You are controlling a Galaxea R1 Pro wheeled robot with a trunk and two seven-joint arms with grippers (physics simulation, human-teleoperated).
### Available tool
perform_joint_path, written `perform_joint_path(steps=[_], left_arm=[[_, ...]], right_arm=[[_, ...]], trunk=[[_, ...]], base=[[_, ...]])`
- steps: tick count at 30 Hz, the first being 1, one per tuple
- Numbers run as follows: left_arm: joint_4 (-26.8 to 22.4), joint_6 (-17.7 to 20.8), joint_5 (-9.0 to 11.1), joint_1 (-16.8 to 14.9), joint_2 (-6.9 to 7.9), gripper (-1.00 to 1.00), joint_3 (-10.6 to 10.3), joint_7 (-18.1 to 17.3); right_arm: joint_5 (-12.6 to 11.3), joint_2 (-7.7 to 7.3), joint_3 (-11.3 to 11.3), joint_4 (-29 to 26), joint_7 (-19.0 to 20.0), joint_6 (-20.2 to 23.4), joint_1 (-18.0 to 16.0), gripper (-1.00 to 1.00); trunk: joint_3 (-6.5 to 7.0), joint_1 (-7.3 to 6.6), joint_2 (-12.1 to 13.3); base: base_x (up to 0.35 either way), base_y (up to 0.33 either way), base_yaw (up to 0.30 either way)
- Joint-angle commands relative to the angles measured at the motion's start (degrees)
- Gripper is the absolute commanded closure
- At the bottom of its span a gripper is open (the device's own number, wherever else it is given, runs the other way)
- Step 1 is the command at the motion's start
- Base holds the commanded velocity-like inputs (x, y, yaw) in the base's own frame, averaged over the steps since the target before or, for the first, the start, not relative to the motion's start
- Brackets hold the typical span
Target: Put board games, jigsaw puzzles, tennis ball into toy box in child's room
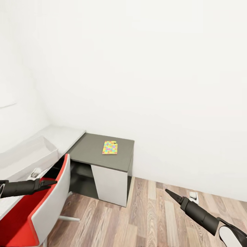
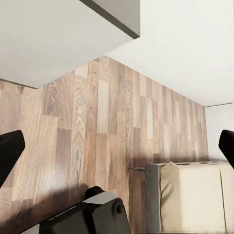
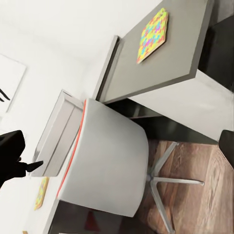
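One jigsaw puzzle (image 1: 109,147) (image 3: 153,34), a multicoloured square, lies flat on the low dark grey side unit (image 1: 89,151). A second jigsaw puzzle (image 3: 41,192) lies on the pale table (image 1: 67,135) beside the toy box (image 1: 34,152) (image 3: 58,136), a light grey bin. My left gripper (image 1: 51,183) hovers open over the red chair, below the toy box. My right gripper (image 1: 169,192) hangs open above the floor, right of the side unit. The bed (image 2: 195,195) shows its beige mattress in the left wrist view. Board games and tennis ball are out of view.
A swivel chair (image 1: 44,209) (image 3: 107,161) with a red seat and grey shell stands close against the table, under my left arm. Wood-plank floor (image 1: 151,219) stretches to the right of the side unit. White walls close the corner behind the furniture.
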Motion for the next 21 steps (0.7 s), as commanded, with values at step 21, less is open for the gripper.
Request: perform_joint_path(steps=[21], left_arm=[[-0.03, 0.57, 0.14, 0.01, 0.03, -1.00, 0.01, -0.11]], right_arm=[[-0.37, -0.01, -0.11, 0.13, -0.01, 0.45, -0.06, -1.00]], trunk=[[-0.12, 0.03, -0.12]], base=[[-0.004, 0.000, -0.285]])
